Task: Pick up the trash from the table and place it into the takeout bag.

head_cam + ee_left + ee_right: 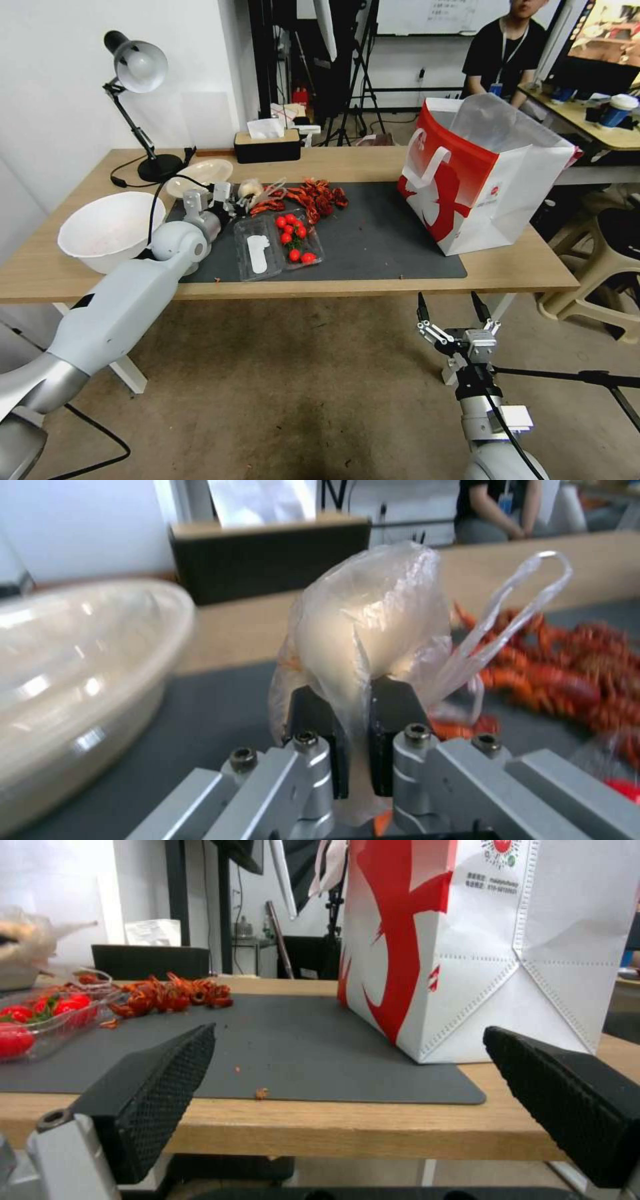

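My left gripper [233, 197] reaches over the back left of the dark mat on the table [373, 160]. In the left wrist view that gripper [357, 700] is shut on the trash piece, a plastic-wrapped beige lump [367, 625], seen small in the head view as the lump [251, 189]. A shallow beige bowl [200, 175] lies right beside it, toward the lamp. The red and white takeout bag [480, 180] stands open at the right end of the mat. My right gripper [455, 315] is held open just in front of the table's front edge, facing the bag [500, 940].
A large white bowl [110, 230] sits at the table's left end. A clear tray of tomatoes [293, 237] and a heap of red shells [313, 197] lie mid-mat. A desk lamp [137, 67] and a black tissue box [267, 145] stand at the back.
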Robot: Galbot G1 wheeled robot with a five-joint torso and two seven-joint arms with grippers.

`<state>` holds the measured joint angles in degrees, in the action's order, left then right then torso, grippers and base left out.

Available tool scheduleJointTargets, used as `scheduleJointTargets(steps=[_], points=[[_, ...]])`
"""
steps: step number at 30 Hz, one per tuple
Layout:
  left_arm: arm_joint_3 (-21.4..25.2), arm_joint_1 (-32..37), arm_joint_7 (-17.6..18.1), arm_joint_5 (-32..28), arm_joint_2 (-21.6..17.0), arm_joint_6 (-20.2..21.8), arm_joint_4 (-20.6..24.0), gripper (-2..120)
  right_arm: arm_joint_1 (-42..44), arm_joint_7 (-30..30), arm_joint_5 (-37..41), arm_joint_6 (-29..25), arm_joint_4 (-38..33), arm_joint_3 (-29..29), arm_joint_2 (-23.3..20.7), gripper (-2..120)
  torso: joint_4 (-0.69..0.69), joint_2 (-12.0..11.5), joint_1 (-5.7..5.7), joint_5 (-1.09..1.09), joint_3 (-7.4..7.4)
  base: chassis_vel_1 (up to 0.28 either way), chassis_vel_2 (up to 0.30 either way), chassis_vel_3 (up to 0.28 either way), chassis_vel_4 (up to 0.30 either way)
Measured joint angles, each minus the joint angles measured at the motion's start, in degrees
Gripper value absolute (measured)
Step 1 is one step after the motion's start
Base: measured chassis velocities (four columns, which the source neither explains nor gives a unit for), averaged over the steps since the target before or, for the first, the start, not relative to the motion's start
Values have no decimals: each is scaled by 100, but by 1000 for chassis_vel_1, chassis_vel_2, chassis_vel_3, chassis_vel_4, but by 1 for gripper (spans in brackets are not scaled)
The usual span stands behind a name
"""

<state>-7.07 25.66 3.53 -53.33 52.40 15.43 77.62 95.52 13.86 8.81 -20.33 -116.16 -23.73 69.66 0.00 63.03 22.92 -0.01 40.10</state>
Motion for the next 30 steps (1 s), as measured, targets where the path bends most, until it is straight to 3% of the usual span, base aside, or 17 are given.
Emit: scheduleJointTargets(steps=[6,9,12,13,16,20,23,24,27,30], points=[[120,-17,-68,2,-48,-158,54,4,-16,-2,-5,-1,0,14,14,100,1,0,0,0,0,0,0,0,0],[172,-88,-280,-79,-118,-385,142,4,-5,-2,-6,-2,-7,6,10,100,0,0,0,0,0,0,0,0,0],[168,-456,-918,-465,-139,-827,355,4,32,-2,15,-5,-39,-40,-18,100,2,0,0,0,0,0,0,0,0],[168,-456,-918,-465,-139,-827,355,4,32,-2,15,-5,-39,-40,-18,100,2,0,0,0,0,0,0,0,0],[-34,-1037,-1202,-695,210,-860,417,4,-12,-2,17,30,-52,-5,13,100,-1,0,0,2,0,0,0,0,0],[-335,-1534,-1261,-753,618,-824,274,4,-41,-2,17,62,-75,20,30,100,0,0,0,2,0,0,0,0,0],[-967,-2311,-1377,-785,1433,-791,-204,4,-46,-3,28,73,-77,13,21,100,-1,0,1,3,0,0,0,0,0],[-967,-2311,-1377,-785,1433,-791,-204,4,-46,-3,28,73,-77,13,21,100,-1,0,1,3,0,0,0,0,0],[-1173,-2636,-1552,-632,1979,-716,-658,4,-20,-5,28,64,-76,21,60,100,-1,0,1,2,0,0,0,0,0],[-1360,-2817,-1650,-581,2244,-730,-933,3,-9,-7,24,59,-71,35,92,100,-1,0,0,3,1,0,0,0,0]])
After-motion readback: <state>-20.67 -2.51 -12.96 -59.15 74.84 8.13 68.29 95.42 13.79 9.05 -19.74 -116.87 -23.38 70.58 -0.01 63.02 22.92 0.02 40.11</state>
